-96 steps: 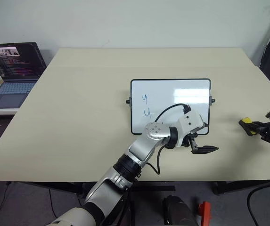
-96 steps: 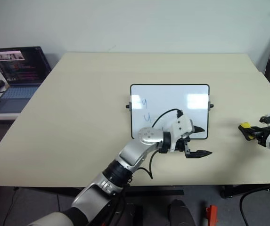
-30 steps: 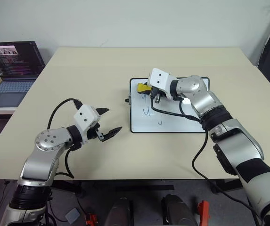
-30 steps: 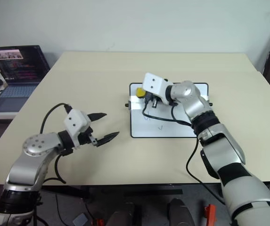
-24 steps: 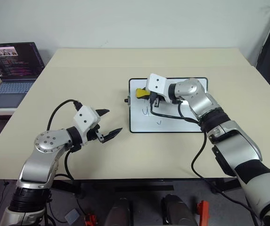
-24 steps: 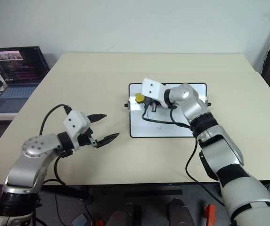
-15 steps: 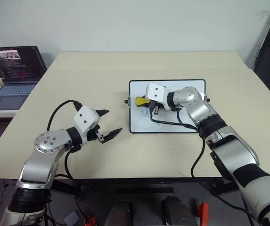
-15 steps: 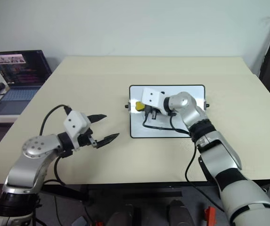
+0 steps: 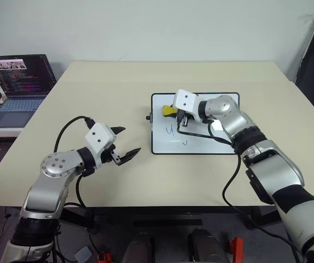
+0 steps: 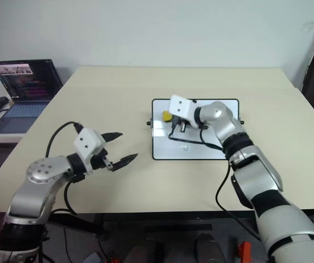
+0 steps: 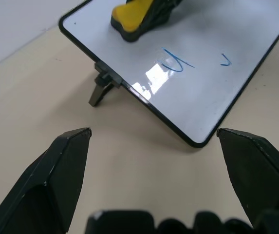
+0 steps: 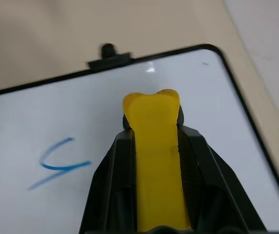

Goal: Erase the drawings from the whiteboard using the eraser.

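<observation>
Starting from the left of the whiteboard, the left gripper hangs over the bare beige table, well apart from the board, with its two black fingers spread wide and nothing between them. An open dark laptop stands on a side surface further left of the board.

The whiteboard, a glossy white rectangle with a thin black frame and small black knobs at its short sides, is held up on side supports near the middle of the table. Over its upper left corner the right gripper is closed tightly on the eraser, a small bright yellow block with a black part, whose front end sticks out past the fingertips and points down at the board.

The drawings, thin blue pen squiggles, are on the left half of the board: a "4"-like mark just below the eraser, and a small "v" lower and a little to the right.

The step in hand seems to be wiping. To do it well, the eraser should probably stay flat on the surface with light pressure and pass fully across each mark. The board looks light, so a hard push may slide it on the table.
</observation>
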Robot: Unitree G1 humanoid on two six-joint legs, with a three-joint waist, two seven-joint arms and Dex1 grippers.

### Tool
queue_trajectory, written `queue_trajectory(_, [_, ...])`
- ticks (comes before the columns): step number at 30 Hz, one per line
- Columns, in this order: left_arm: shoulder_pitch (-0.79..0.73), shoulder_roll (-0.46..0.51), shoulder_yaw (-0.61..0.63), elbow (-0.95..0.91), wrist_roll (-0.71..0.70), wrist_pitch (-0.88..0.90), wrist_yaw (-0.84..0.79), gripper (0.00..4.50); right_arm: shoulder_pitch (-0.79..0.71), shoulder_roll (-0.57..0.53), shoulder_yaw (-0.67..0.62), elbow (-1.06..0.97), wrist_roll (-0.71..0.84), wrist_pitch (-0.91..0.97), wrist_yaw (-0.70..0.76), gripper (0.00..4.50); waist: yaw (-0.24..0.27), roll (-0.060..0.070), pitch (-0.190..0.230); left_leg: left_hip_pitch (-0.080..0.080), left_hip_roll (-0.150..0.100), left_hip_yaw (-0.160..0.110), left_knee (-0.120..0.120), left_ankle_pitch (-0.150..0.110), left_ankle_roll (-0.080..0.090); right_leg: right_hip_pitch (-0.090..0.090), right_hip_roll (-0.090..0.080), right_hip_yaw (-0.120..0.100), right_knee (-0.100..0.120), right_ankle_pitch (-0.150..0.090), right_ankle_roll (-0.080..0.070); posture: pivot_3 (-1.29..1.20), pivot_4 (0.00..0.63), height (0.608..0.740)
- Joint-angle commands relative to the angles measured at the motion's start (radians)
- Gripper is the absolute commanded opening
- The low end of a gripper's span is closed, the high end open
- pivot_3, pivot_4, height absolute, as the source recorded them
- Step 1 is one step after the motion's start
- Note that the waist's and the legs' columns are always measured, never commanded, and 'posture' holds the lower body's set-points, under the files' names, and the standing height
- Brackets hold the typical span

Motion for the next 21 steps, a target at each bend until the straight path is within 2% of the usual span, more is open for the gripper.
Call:
queue_trajectory(1, [-0.025,0.001,0.002,0.003,0.009,-0.026,0.009,4.50,-0.020,-0.028,-0.019,0.052,-0.035,-0.004,-0.055,0.83,-0.001,0.000,0.000,0.000,0.000,0.000,-0.001,0.000,0.000,0.000,0.000,0.000,0.000,0.000,0.000,0.00,0.150,0.740])
queue_trajectory(6, [-0.031,0.002,-0.003,0.012,0.011,-0.033,0.007,4.50,-0.016,-0.021,-0.020,0.050,-0.034,-0.009,-0.052,0.83,-0.002,0.000,0.000,0.000,0.000,0.000,-0.007,0.000,0.000,-0.002,-0.001,0.000,0.000,0.000,0.003,0.00,0.150,0.740])
queue_trajectory(11, [-0.042,0.004,-0.001,0.012,0.001,-0.033,0.001,4.50,0.008,-0.025,-0.076,-0.061,0.051,0.026,0.074,0.83,-0.003,0.000,0.000,0.000,0.000,0.000,-0.012,0.000,0.000,-0.004,-0.002,0.000,-0.001,-0.001,0.002,0.00,0.150,0.740])
queue_trajectory(14, [-0.052,0.009,0.019,-0.004,-0.035,-0.017,-0.015,4.50,0.077,-0.083,-0.129,-0.330,0.165,0.158,0.241,0.83,-0.001,0.000,0.001,-0.003,0.001,-0.001,-0.013,0.000,0.000,-0.007,-0.002,-0.001,-0.002,-0.001,0.001,0.00,0.150,0.740])
queue_trajectory(16, [-0.060,0.023,0.023,-0.012,-0.051,-0.008,-0.034,4.50,0.142,-0.158,-0.154,-0.553,0.223,0.283,0.323,0.83,0.000,0.000,0.001,-0.013,0.001,-0.003,-0.013,0.000,-0.001,-0.015,-0.004,-0.002,-0.001,0.000,0.000,0.00,0.150,0.740])
queue_trajectory(19, [-0.069,0.034,0.021,-0.014,-0.060,-0.004,-0.052,4.50,0.215,-0.257,-0.182,-0.760,0.269,0.422,0.380,0.82,0.004,0.000,0.001,-0.033,0.000,-0.004,-0.011,0.000,-0.002,-0.034,-0.006,-0.003,0.000,0.000,0.002,0.00,0.150,0.740])
queue_trajectory(21, [-0.072,0.042,0.016,-0.011,-0.062,-0.007,-0.067,4.50,0.266,-0.337,-0.194,-0.853,0.276,0.486,0.408,0.82,0.006,0.000,0.001,-0.037,0.000,-0.004,-0.012,0.001,-0.005,-0.039,-0.007,-0.003,-0.002,0.000,0.002,0.00,0.150,0.740])
